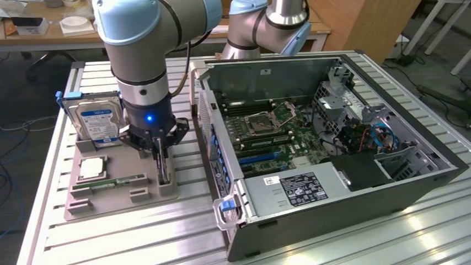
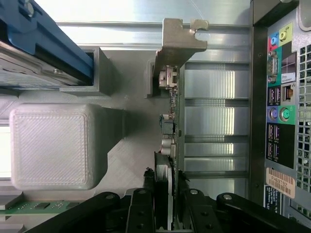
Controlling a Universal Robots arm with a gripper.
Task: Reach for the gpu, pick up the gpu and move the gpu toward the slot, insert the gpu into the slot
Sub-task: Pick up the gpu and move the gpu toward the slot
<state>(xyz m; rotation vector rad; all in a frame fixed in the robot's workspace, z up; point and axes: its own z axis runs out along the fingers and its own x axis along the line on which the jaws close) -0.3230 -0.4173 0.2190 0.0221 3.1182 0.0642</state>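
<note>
The gpu (image 1: pixel 163 170) stands on edge in the grey holder (image 1: pixel 121 205) at the exterior view's left, beside the open computer case. My gripper (image 1: pixel 160 157) reaches straight down onto it. In the wrist view the thin card (image 2: pixel 176 111) runs away from me, ending in its silver bracket (image 2: pixel 179 36). My gripper (image 2: pixel 167 183) is shut on the card's near end, one black finger pressed against each face. The card's lower edge still sits in the holder. The blue slot (image 1: pixel 259 157) lies on the motherboard inside the case, with nothing in it.
On the holder are also a silver hard drive with a blue label (image 1: pixel 99 122), a square processor (image 1: pixel 92 167) and a green memory stick (image 1: pixel 110 182). The case's rear wall with its ports (image 2: pixel 282 111) rises close beside the card. A power supply (image 1: pixel 294 187) fills the case's near corner.
</note>
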